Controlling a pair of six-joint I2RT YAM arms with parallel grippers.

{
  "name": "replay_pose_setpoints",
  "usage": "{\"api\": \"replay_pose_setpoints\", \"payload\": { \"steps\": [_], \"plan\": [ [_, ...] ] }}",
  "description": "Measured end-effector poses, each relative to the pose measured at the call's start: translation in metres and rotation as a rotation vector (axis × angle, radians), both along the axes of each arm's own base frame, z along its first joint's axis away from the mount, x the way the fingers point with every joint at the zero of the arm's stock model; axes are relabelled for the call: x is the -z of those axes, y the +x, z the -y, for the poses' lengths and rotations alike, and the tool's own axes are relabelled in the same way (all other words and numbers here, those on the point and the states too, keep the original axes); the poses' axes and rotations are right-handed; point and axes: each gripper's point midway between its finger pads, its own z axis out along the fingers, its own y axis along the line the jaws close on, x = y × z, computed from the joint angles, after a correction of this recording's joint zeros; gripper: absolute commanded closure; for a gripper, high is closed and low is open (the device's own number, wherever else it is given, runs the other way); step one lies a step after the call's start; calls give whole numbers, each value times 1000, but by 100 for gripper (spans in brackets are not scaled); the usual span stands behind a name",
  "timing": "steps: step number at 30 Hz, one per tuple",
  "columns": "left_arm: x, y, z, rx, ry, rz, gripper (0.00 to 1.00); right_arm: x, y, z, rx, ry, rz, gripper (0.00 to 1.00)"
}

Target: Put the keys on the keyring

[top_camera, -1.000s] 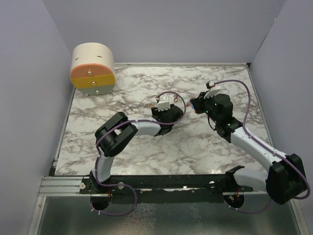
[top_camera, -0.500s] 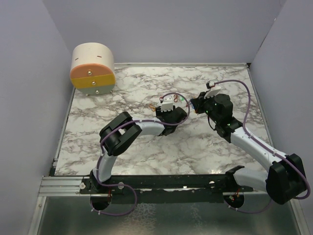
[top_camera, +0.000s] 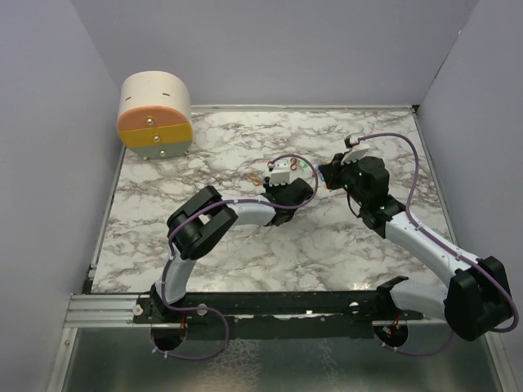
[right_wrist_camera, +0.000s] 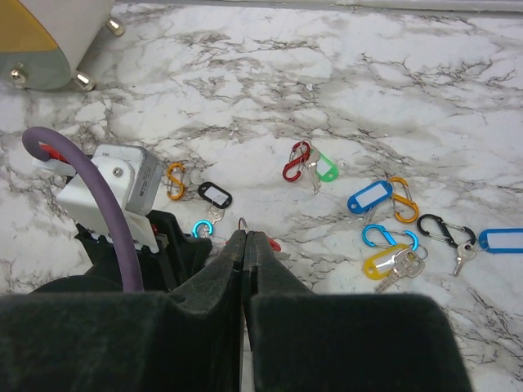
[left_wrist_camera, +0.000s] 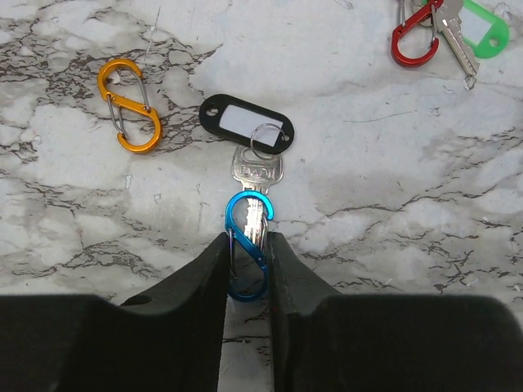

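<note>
In the left wrist view my left gripper (left_wrist_camera: pixel 248 238) is shut on the lower loop of a blue carabiner (left_wrist_camera: pixel 242 198) that lies on the marble. A silver key (left_wrist_camera: pixel 257 172) runs through the carabiner's upper loop, and a small ring joins it to a black tag (left_wrist_camera: pixel 245 124). My right gripper (right_wrist_camera: pixel 245 233) hovers just to the right, shut on a small metal ring (right_wrist_camera: pixel 243 221) that pokes out above its tips. A red tag (right_wrist_camera: pixel 273 243) shows right beside its fingers. From there the blue carabiner (right_wrist_camera: pixel 202 229) is half hidden by the left gripper.
An orange carabiner (left_wrist_camera: pixel 129 104) lies left of the black tag. A red carabiner (left_wrist_camera: pixel 413 41) with a key and a green tag (left_wrist_camera: pixel 484 37) lies beyond. Several more carabiners and tagged keys, among them a yellow tag (right_wrist_camera: pixel 386 261), lie to the right. A drawer unit (top_camera: pixel 155 114) stands at the back left.
My left arm is at the blue carabiner, and its jaws have closed onto it. My right arm has stayed still and shut.
</note>
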Motion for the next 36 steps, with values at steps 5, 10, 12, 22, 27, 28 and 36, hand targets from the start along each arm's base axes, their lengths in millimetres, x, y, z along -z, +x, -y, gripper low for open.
{"api": "replay_pose_setpoints", "payload": {
  "steps": [5,10,12,22,27,28,36],
  "plan": [
    [0,0,0,4,6,0,100,1,0,0,1,-1,-3,99],
    [-1,0,0,14,20,0,100,1,0,0,0,-2,-4,99],
    [-1,0,-1,19,25,-1,100,2,0,0,0,-3,-6,99],
    [-29,-11,-19,111,0,-23,100,19,3,-2,-2,-23,-46,99],
    [-70,-4,-23,164,-90,13,100,32,4,-6,-26,-41,-76,99],
    [-78,-2,-23,176,-108,20,100,34,3,-7,-33,-45,-79,99],
    [-106,-11,-9,315,-191,19,100,53,3,-22,-112,-63,-105,99]
  ]
}}
